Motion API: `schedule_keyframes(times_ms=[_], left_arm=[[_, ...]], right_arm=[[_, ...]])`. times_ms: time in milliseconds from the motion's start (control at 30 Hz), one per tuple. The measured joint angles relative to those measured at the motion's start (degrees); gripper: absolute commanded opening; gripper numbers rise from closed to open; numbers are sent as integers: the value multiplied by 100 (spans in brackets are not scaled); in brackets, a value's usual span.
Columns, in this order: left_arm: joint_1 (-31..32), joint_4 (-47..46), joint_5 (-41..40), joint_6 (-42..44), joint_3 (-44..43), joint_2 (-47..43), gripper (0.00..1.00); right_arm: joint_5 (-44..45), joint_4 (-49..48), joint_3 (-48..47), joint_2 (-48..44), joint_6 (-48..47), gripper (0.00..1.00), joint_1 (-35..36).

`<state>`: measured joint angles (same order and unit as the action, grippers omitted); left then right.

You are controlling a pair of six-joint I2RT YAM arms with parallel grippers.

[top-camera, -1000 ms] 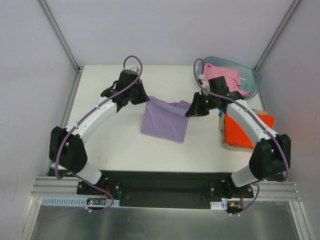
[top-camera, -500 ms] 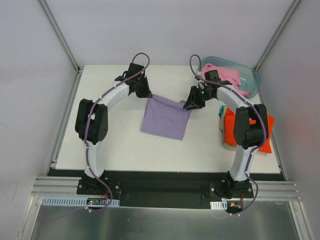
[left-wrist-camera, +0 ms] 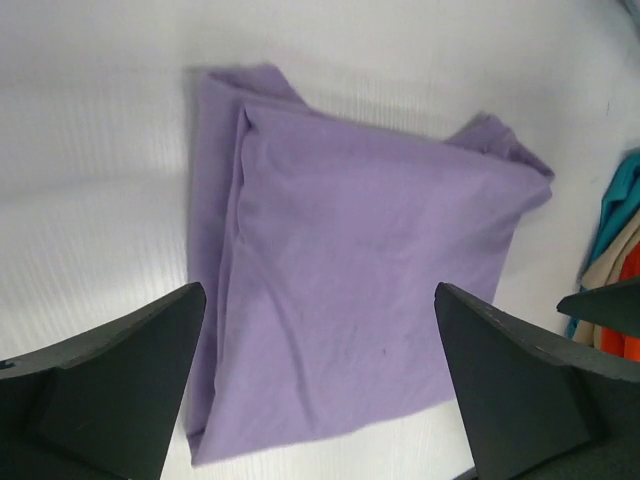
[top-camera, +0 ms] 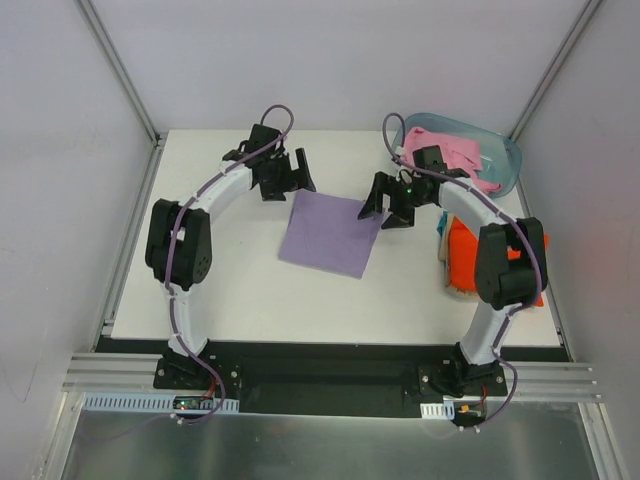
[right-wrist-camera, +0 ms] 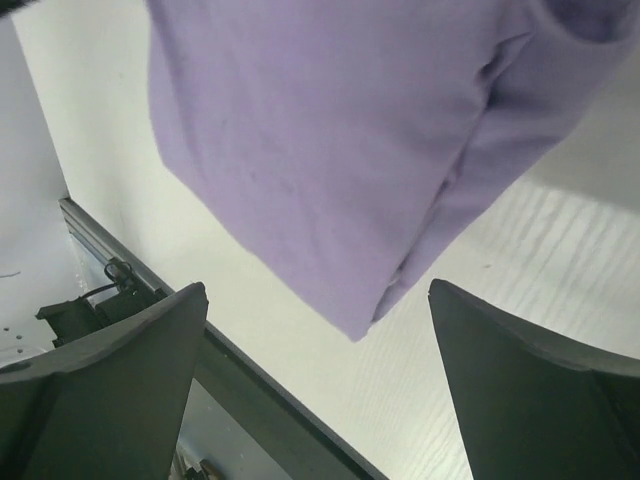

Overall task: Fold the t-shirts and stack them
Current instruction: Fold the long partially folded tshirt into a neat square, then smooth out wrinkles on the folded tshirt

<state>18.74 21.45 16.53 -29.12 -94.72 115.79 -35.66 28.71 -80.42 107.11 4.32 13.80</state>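
Observation:
A lavender t-shirt [top-camera: 328,233] lies folded flat in the middle of the table, also filling the left wrist view [left-wrist-camera: 350,290] and the right wrist view [right-wrist-camera: 330,130]. My left gripper [top-camera: 290,175] hangs open just beyond its far left corner, fingers wide with nothing between them [left-wrist-camera: 320,300]. My right gripper [top-camera: 385,205] stands open at the far right corner, also holding nothing [right-wrist-camera: 318,295]. An orange t-shirt [top-camera: 462,265] lies folded at the right, with a teal t-shirt's edge [top-camera: 441,228] beside it. A pink t-shirt [top-camera: 450,155] sits crumpled in the tub.
A translucent blue-green tub [top-camera: 505,160] stands at the far right corner. Beige cloth [left-wrist-camera: 610,262] shows under the orange shirt. The table's near edge and black rail [right-wrist-camera: 250,385] show below the right gripper. Walls close in on three sides.
Both grippers have opened and let go of the lavender shirt's far corners. The shirt has dropped flat onto the table, and both arms have drawn slightly back from it.

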Motion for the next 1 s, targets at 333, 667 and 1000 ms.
schedule_keyframes(times_ms=[333,667,1000], left_arm=[[310,-50,31,-289,1139,-1329,99],[306,-411,710,-846,621,358,99],[483,-1165,890,-1231,2288,-520,99]], right_arm=[[28,-787,127,-417,494,96,1060],[-87,-2109,433,719,1285,96,1110],[-374,-3099,2052,-59,1292,96,1145]])
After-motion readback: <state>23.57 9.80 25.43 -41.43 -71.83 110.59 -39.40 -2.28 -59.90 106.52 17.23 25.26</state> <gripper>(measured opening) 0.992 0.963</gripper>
